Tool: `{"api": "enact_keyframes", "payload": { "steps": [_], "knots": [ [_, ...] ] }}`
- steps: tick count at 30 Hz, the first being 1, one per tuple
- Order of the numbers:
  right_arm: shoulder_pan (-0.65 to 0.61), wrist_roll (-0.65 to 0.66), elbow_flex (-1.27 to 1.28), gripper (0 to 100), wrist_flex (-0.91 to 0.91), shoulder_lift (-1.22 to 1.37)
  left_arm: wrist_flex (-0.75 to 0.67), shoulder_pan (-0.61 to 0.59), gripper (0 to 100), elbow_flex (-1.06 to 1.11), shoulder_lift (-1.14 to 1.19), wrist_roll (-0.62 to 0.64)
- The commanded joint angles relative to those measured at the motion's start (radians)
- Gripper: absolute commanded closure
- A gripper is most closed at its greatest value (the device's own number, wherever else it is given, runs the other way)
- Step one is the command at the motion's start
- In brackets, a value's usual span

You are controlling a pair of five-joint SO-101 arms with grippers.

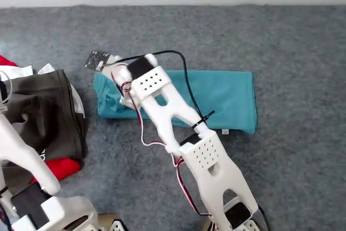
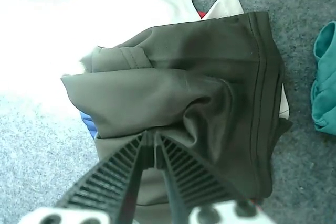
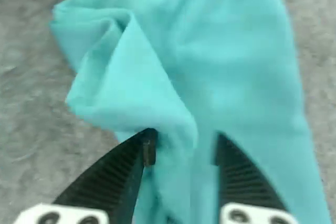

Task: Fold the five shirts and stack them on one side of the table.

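We see the right pincer spread around a fold of the teal shirt lying mid-way across the bench. The left pincer hovers shut and empty above the olive shirt atop the side pile.

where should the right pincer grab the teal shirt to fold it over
Grip the raised ridge of cloth at the bunched end of the teal shirt, nearest the clothes pile, coming down from above. The ridge stands up off the table, so the right pincer can close on both its sides. The rest lies flat. The pincer is open astride that ridge.
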Motion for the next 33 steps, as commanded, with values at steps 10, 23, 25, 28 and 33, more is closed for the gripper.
{"api": "enact_keyframes", "payload": {
  "steps": [10, 23, 25, 28, 33],
  "knots": [
    [0.131, -0.048, -0.064, 75.3, -0.114, -0.005, -0.008, 0.003, 98, -0.005, -0.038, 0.008],
    [0.035, -0.054, -0.13, 98.0, 0.252, -0.051, -0.008, 0.003, 98, -0.005, -0.04, 0.008],
    [0.05, -0.052, -0.092, 98.7, 0.24, -0.051, -0.008, 0.003, 98, -0.005, -0.041, 0.008],
    [0.107, -0.054, -0.041, 98.0, 0.182, -0.051, -0.008, 0.003, 98, -0.005, -0.044, 0.008],
    [0.166, -0.055, 0.041, 98.0, 0.16, -0.022, -0.008, 0.003, 98, -0.005, -0.044, 0.008]
  ]
}}
